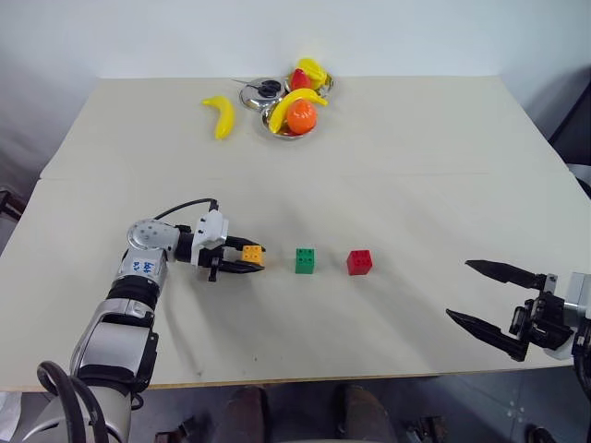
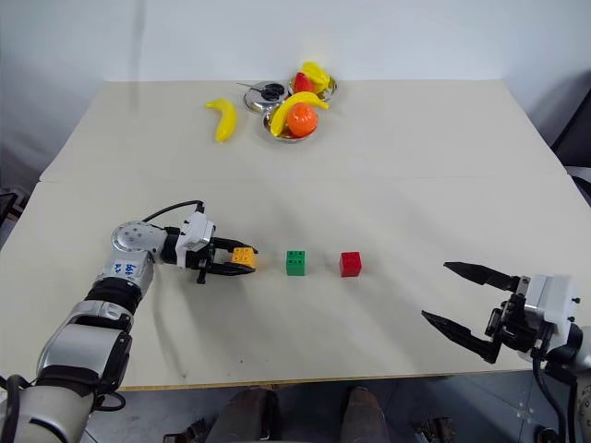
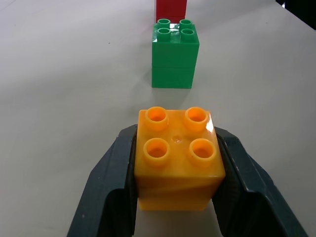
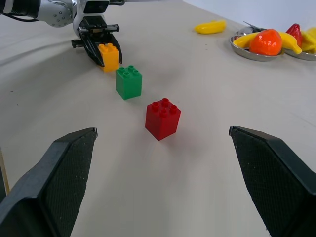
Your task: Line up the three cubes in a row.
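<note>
Head views overhead; wrist views low, facing cubes [image 4: 128, 82].

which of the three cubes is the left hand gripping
The orange-yellow cube, at the row's left end, clamped between the left hand's fingers. The green cube in the middle and the red cube beyond it stand free.

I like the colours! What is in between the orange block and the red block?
The green cube sits between the orange-yellow cube and the red cube, apart from both. The left eye view shows it plainly.
</note>
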Available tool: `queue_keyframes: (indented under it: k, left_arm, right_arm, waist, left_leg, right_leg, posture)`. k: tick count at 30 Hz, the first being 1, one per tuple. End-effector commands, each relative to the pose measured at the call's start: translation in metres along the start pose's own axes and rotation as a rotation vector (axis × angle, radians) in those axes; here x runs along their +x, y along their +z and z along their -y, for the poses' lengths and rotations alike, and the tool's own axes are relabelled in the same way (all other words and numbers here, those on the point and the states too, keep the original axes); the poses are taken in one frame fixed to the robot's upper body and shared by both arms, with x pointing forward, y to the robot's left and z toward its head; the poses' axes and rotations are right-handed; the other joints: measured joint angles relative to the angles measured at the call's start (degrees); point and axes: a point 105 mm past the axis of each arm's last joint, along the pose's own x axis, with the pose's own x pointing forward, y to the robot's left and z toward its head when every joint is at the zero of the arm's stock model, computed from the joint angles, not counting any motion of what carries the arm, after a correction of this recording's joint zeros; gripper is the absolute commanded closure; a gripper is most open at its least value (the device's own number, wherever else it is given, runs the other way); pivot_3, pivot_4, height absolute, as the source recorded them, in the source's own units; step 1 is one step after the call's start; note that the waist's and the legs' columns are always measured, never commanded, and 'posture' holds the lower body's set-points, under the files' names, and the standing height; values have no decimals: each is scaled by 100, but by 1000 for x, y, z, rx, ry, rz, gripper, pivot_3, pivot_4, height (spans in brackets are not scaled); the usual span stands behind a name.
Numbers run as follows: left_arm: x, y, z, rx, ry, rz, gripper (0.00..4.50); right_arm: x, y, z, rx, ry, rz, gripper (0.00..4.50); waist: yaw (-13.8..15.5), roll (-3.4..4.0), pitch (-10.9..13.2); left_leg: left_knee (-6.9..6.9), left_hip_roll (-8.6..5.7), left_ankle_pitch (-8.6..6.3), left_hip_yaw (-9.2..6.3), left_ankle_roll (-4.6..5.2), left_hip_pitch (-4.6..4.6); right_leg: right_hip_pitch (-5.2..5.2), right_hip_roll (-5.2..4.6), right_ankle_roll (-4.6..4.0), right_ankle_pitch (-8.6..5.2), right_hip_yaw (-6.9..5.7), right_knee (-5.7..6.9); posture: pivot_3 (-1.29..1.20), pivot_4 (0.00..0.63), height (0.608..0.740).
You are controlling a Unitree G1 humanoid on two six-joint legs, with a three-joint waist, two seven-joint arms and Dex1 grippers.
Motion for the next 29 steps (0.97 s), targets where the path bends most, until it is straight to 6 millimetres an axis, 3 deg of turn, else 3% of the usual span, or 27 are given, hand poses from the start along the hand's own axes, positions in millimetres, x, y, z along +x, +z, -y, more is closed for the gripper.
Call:
queue_keyframes:
  k: [1, 6, 9, 17, 23, 29]
  left_arm:
    - [-1, 2, 10, -15, -111, -4, 2248]
    - [-9, 8, 10, 3, -91, 15, 850]
    - [-32, 10, 10, 45, -13, 13, 14]
    - [-93, 6, 40, -5, 116, -56, 14]
    - [-144, 4, 54, -52, 361, -130, 14]
    - [-159, -3, 69, -75, 466, -171, 14]
  right_arm:
    - [1, 4, 1, -27, -1, 15, 0]
    - [-1, 0, 4, -23, -1, 11, 0]
    - [-6, -2, 9, -23, -5, 0, 0]
    - [-29, -12, 19, -29, 9, -76, 0]
    - [-56, -25, 36, -40, -27, -158, 0]
    - [-56, -34, 42, -42, -12, -175, 0]
  waist:
    - [0, 0, 0]
    - [0, 0, 0]
    - [-14, 0, 0]
    - [-73, 0, 0]
    - [-42, 1, 1]
    - [-51, 8, 3]
  left_leg:
    - [0, 0, 0, 0, 0, 0]
    - [0, 0, 0, 0, 0, -2]
    - [-1, 0, 0, -1, 0, -3]
    - [-6, 3, -1, 1, 2, 0]
    - [-7, 7, -2, 1, 2, 2]
    - [-10, 9, -3, 4, 1, 6]
  right_leg:
    - [0, 0, 0, 0, 0, 0]
    - [0, 0, 0, 0, 0, -2]
    - [0, 0, 0, 0, 0, -2]
    - [-2, 0, -2, -1, 0, -1]
    - [-2, 0, -3, -2, 0, 0]
    - [-2, 0, -4, -2, 0, 0]
  posture:
    - [0, 150, 740]
    - [0, 150, 740]
    - [0, 150, 740]
    - [0, 150, 740]
    - [0, 150, 740]
    - [0, 150, 740]
